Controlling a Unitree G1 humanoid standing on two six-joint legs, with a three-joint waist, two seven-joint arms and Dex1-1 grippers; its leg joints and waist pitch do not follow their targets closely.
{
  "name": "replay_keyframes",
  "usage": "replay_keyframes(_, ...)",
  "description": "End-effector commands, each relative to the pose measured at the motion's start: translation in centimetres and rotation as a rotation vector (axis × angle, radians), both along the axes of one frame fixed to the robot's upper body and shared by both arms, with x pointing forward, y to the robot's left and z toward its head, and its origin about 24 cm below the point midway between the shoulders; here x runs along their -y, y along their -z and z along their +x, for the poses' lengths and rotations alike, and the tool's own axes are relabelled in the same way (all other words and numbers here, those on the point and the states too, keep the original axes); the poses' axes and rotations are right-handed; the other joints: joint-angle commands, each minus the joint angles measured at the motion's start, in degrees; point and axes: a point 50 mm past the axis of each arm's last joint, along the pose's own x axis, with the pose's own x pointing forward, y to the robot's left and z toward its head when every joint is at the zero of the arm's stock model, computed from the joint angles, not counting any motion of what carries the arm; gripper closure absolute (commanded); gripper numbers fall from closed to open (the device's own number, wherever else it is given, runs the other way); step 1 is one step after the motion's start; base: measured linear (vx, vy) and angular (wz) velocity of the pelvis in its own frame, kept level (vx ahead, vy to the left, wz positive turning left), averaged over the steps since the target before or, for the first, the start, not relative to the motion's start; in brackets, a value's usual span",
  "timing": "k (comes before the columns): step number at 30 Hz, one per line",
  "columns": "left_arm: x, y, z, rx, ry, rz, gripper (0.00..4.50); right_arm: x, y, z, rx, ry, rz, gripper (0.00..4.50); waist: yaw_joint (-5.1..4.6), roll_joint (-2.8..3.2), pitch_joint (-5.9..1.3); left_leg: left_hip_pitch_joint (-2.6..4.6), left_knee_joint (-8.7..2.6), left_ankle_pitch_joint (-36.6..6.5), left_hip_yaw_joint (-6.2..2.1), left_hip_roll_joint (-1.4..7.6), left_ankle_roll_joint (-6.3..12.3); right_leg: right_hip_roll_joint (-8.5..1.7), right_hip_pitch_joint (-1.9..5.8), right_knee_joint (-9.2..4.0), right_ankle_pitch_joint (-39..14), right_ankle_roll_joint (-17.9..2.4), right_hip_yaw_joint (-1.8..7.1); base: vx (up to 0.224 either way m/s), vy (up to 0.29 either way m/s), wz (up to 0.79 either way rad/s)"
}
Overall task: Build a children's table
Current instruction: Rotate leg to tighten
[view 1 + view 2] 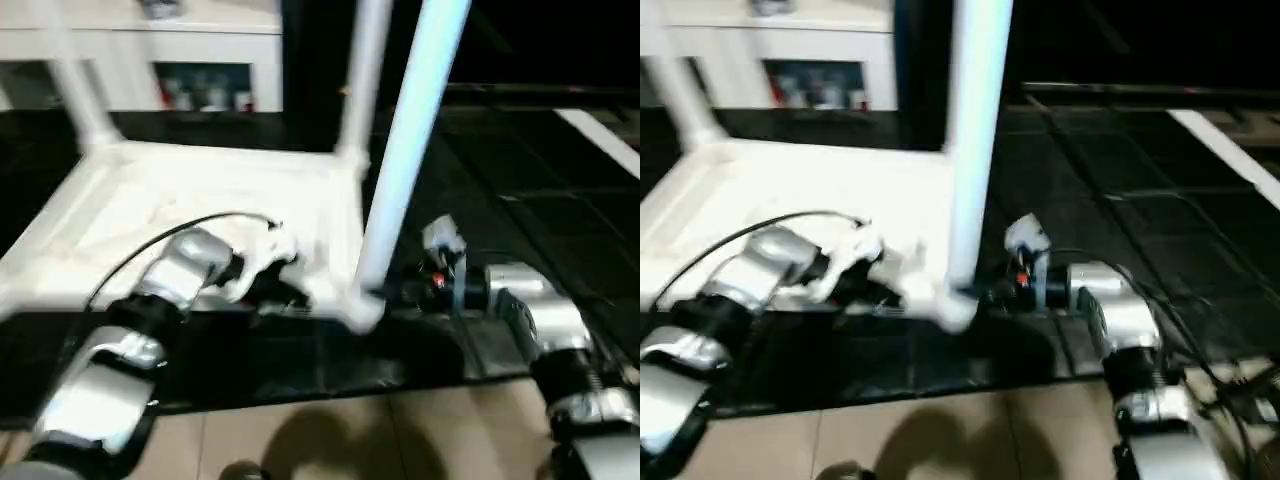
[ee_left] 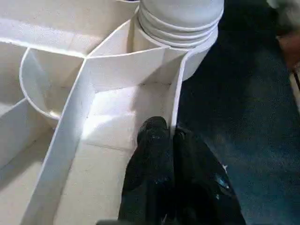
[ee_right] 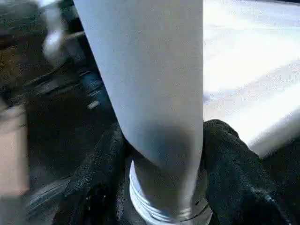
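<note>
Two grippers work the upturned table (image 1: 190,200) on the black-covered work table: the left gripper (image 2: 171,136) pinches its side rim, the right gripper (image 3: 161,154) clasps the near corner leg (image 1: 405,150).

No readable text, label, brand, number or sign anywhere on the things in these four views.

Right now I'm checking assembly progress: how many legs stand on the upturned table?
3 in view. One leg at the near right corner, between the right gripper fingers; one at the far right corner; one at the far left corner. The near left corner is out of frame.
</note>
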Motion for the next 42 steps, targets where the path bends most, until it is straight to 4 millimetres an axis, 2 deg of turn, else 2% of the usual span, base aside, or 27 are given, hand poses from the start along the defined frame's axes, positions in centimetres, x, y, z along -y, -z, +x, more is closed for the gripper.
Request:
replay_keyframes(1,2.6,-2.8,1.4,0.086,-0.091,-0.158,4.5,-3.9,0.4,-0.6,-0.032,-0.082,0.054,2.51,-0.05,-0.44,-4.51,0.76,-3.93,-9.7,-0.12,0.46,0.32,-3.52,3.49,-4.34,-8.6,-11.9,2.77,0.0,0.0,0.0)
replay_keyframes(4,4.2,-2.9,2.1,0.108,-0.207,-0.162,4.5,-5.5,1.2,0.4,-0.044,0.098,0.018,2.51,-0.98,-0.25,-4.54,0.53,-3.82,-7.9,-0.06,0.32,0.93,-3.35,3.46,-4.26,-6.1,-12.3,2.75,0.0,0.0,0.0)
replay_keyframes(6,5.1,-3.0,2.3,0.113,-0.265,-0.177,4.5,-6.1,1.5,1.1,-0.056,0.215,-0.005,2.51,-1.43,-0.24,-4.54,0.73,-3.85,-8.0,-0.05,0.22,0.97,-3.26,3.45,-4.44,-6.4,-12.6,2.66,0.0,0.0,0.0)
replay_keyframes(8,5.5,-3.1,2.4,0.12,-0.284,-0.178,4.5,-6.4,1.6,1.3,-0.061,0.254,-0.015,2.52,-1.73,-0.28,-4.57,0.71,-3.86,-7.2,-0.05,0.3,1.37,-3.16,3.48,-4.25,-4.8,-13.0,2.7,0.0,0.0,0.0)
replay_keyframes(9,6.0,-2.9,2.3,0.146,-0.279,-0.142,4.5,-7.1,1.7,1.2,-0.009,0.235,-0.068,2.52,-1.86,-0.44,-4.58,0.68,-3.85,-7.1,-0.03,0.31,1.78,-3.2,3.56,-4.28,-4.2,-13.1,2.67,0.0,0.0,0.0)
replay_keyframes(11,6.0,-2.7,2.2,0.163,-0.268,-0.114,4.5,-7.3,1.7,0.9,0.016,0.205,-0.071,2.52,-1.74,-0.57,-4.57,0.76,-3.79,-6.5,0.07,0.3,2.6,-3.17,3.6,-4.24,-2.9,-13.1,2.75,0.0,0.0,0.0)
replay_keyframes(12,6.0,-2.7,2.2,0.169,-0.268,-0.106,4.5,-7.3,1.7,0.8,0.012,0.207,-0.061,1.98,-1.66,-0.49,-4.52,0.71,-3.8,-6.2,0.07,0.27,3.26,-3.15,3.65,-4.18,-2.4,-13.2,2.77,0.0,0.0,0.0)
replay_keyframes(15,5.4,-2.5,2.1,0.18,-0.251,-0.086,4.5,-6.9,1.6,0.7,0.011,0.201,-0.043,1.83,-1.56,-0.4,-4.37,0.78,-3.9,-7.1,0.05,0.35,3.57,-3.25,3.61,-4.42,-3.9,-12.9,2.77,0.0,0.0,0.0)
replay_keyframes(17,4.9,-2.4,2.0,0.19,-0.227,-0.072,4.5,-6.4,1.6,0.7,0.024,0.198,-0.043,1.48,-1.54,-0.43,-4.39,0.83,-3.94,-7.7,0.02,0.42,3.36,-3.33,3.6,-4.51,-4.7,-12.6,2.79,0.0,0.0,0.0)
replay_keyframes(20,4.3,-2.1,1.7,0.199,-0.181,-0.054,4.5,-5.4,1.5,0.8,0.04,0.192,-0.045,1.37,-1.58,-0.36,-4.45,0.72,-3.91,-7.4,-0.02,0.42,3.39,-3.28,3.72,-4.35,-3.4,-12.8,2.81,0.0,0.0,0.0)
replay_keyframes(23,2.6,-1.4,1.1,0.198,-0.077,-0.005,4.5,-3.1,1.2,0.6,0.069,0.127,-0.052,0.95,-1.58,-0.32,-4.45,0.78,-3.89,-7.7,0.03,0.47,3.81,-3.22,3.71,-4.29,-2.7,-13.1,2.81,0.0,0.0,0.0)
replay_keyframes(24,2.3,-1.3,1.0,0.198,-0.056,0.002,4.5,-2.6,1.1,0.5,0.07,0.109,-0.057,0.93,-1.59,-0.04,-4.39,0.81,-3.91,-8.4,0.05,0.52,3.85,-3.18,3.62,-4.38,-3.0,-13.1,2.83,0.0,0.0,0.0)
replay_keyframes(25,2.2,-1.2,0.9,0.199,-0.046,0.004,4.5,-2.4,1.1,0.5,0.07,0.101,-0.059,0.87,-1.47,-0.12,-4.34,0.84,-3.92,-8.8,0.01,0.52,3.8,-3.21,3.64,-4.49,-3.5,-13.1,2.78,0.0,0.0,0.0)
replay_keyframes(26,1.7,-1.1,0.8,0.185,-0.015,0.012,4.5,-1.5,0.9,0.3,0.082,0.046,-0.076,0.6,-1.32,-0.21,-4.34,0.85,-3.94,-8.9,-0.01,0.61,3.59,-3.25,3.7,-4.44,-3.8,-13.1,2.78,0.0,0.0,0.0)
replay_keyframes(30,1.7,-1.1,0.8,0.184,-0.014,0.012,4.5,-1.5,0.9,0.3,0.083,0.044,-0.077,0.41,-0.99,-0.17,-4.33,0.95,-3.96,-9.3,0.04,0.74,2.99,-3.36,3.47,-4.31,-4.6,-13.6,2.83,0.0,0.0,0.0)
replay_keyframes(31,1.7,-1.1,0.8,0.184,-0.014,0.012,4.5,-1.5,0.9,0.3,0.083,0.044,-0.077,0.16,-0.98,-0.17,-4.36,0.92,-3.99,-9.2,0.01,0.72,2.83,-3.36,3.49,-4.27,-4.6,-13.6,2.81,0.0,0.0,0.0)
replay_keyframes(33,1.7,-1.1,0.8,0.184,-0.014,0.012,4.5,-1.5,0.9,0.3,0.083,0.044,-0.077,0.02,-0.95,-0.15,-4.41,0.94,-3.96,-8.8,0.01,0.72,2.82,-3.32,3.47,-4.15,-3.9,-13.7,2.81,0.0,0.0,0.0)
replay_keyframes(42,1.7,-1.1,0.8,0.184,-0.014,0.012,4.5,-1.5,0.9,0.3,0.083,0.044,-0.077,0.02,-0.9,-0.18,-4.39,0.9,-3.96,-9.0,0.02,0.67,2.83,-3.33,3.47,-4.25,-4.3,-13.6,2.81,0.0,0.0,0.0)
